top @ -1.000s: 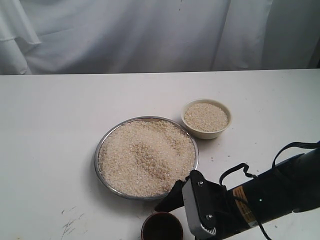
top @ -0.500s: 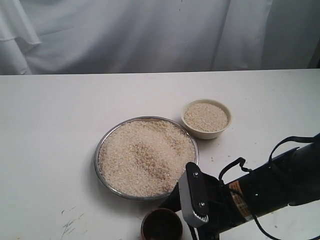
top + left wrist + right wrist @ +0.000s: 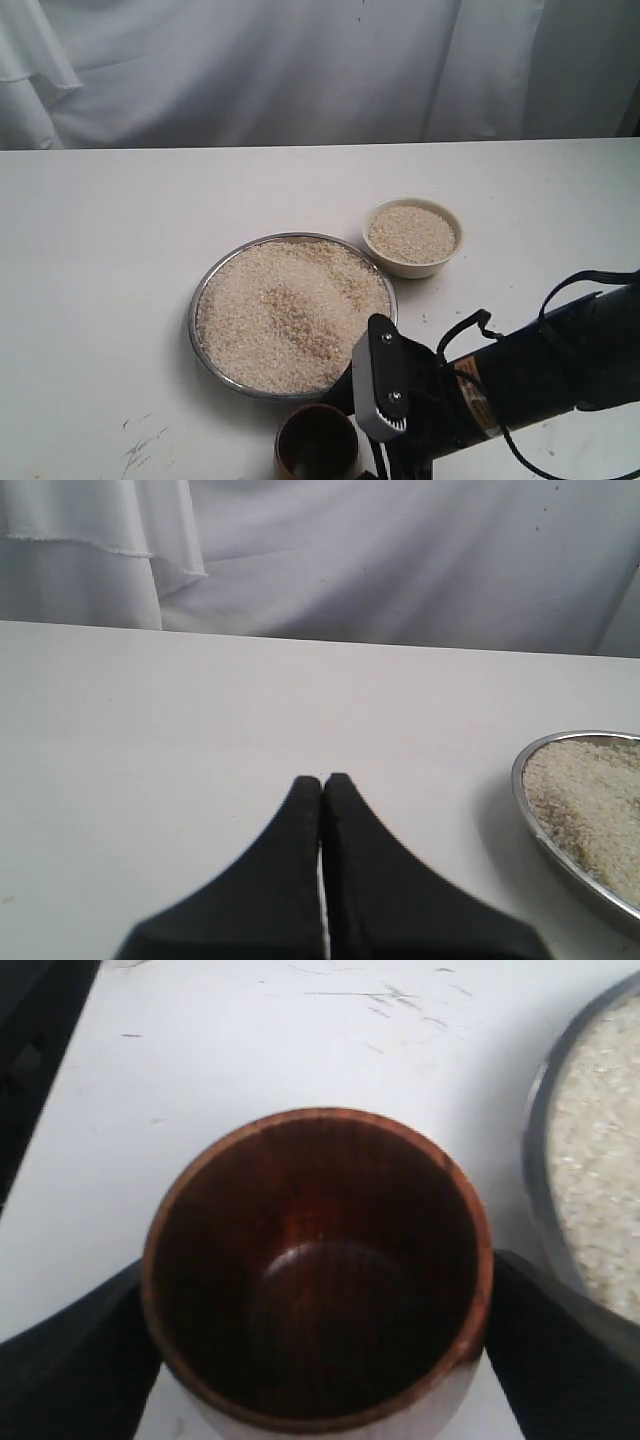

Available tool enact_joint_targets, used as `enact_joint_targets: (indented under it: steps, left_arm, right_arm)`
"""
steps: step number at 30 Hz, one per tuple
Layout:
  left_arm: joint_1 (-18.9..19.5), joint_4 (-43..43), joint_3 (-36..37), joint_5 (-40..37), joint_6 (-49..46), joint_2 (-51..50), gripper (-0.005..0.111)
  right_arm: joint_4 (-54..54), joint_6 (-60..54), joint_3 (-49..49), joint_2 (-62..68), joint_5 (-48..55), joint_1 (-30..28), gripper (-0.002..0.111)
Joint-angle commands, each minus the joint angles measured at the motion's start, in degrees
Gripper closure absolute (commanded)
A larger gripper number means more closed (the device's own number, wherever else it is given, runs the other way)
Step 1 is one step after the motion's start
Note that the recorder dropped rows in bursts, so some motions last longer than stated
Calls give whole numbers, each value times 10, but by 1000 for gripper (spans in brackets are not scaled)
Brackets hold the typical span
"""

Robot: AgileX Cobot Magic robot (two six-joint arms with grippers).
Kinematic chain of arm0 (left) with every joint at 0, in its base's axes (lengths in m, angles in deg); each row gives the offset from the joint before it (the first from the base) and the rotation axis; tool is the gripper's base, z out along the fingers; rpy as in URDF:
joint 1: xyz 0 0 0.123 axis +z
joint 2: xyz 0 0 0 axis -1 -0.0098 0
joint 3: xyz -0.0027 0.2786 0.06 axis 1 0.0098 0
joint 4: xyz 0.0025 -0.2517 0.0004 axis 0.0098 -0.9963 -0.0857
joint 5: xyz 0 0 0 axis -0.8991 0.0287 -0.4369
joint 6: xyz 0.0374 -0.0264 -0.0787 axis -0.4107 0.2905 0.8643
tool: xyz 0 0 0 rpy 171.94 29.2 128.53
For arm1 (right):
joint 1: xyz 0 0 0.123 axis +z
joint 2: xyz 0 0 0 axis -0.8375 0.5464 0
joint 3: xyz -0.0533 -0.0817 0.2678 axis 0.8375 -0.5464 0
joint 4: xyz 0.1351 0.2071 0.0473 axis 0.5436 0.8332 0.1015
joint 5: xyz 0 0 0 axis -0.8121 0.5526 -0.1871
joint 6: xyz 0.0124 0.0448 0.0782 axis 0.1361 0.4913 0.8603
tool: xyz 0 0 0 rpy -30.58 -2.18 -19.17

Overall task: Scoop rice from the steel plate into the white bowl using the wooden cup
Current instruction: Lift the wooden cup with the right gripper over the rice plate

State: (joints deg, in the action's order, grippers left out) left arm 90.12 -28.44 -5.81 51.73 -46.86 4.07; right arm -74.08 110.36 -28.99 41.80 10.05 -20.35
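Since a second ago the right arm has shifted left and the cup (image 3: 317, 442) shows higher in the exterior view. Left gripper (image 3: 322, 780): closed on nothing, over bare table (image 3: 150, 710), apart from the plate (image 3: 192, 312). Rice (image 3: 290, 312) heaps the plate. Cup: upright, empty, just near of the plate's near rim. Right gripper (image 3: 318, 1360): fingers pressed to both sides of the cup, gripping it. Bowl (image 3: 410, 268): far right of the plate, already holding rice. Step judged in hand: securing the cup. Next move calls for lifting, tipping the mouth and driving it into the heap.
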Motion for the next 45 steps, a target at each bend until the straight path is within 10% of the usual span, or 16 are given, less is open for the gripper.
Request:
enact_joint_targets:
  steps: [1,16,45]
  left_arm:
    - [-1,0,3,4,2,3,107]
    - [-1,0,3,4,2,3,107]
    - [-1,0,3,4,2,3,107]
  right_arm:
    - [48,19,3,-25,60,1,97]
    - [-113,275,84,-112,97,1,108]
    - [-150,338,237,-35,261,-43,108]
